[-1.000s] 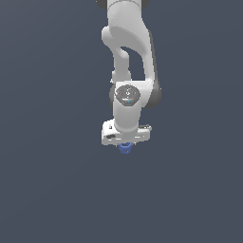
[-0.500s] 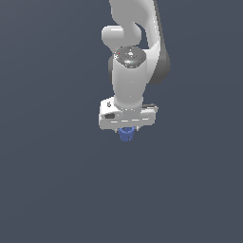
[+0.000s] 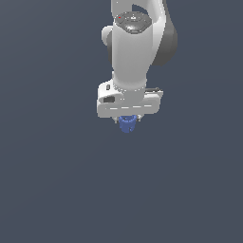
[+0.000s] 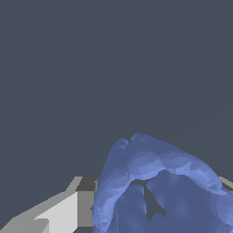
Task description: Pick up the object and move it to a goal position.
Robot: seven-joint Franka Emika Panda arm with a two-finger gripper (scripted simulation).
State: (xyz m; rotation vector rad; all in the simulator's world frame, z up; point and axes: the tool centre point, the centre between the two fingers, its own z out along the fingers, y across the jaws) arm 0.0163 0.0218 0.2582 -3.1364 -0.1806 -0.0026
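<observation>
The object (image 3: 126, 124) is a small blue cup-like piece that pokes out below the white hand of the arm in the exterior view. My gripper (image 3: 127, 122) is shut on it, and its short fingers are mostly hidden behind the hand and the blue piece. In the wrist view the object (image 4: 159, 186) fills much of the picture as a rounded blue shape with a dark hollow. A grey and white finger (image 4: 63, 211) sits right against it. The object appears lifted off the dark floor.
The white arm (image 3: 135, 47) rises above the hand toward the upper edge of the exterior view. All around is a plain dark grey-blue surface (image 3: 57, 180) with nothing else on it.
The arm has risen and come nearer the exterior camera, carrying the blue object with it. The hand looks larger and sits higher than one second ago.
</observation>
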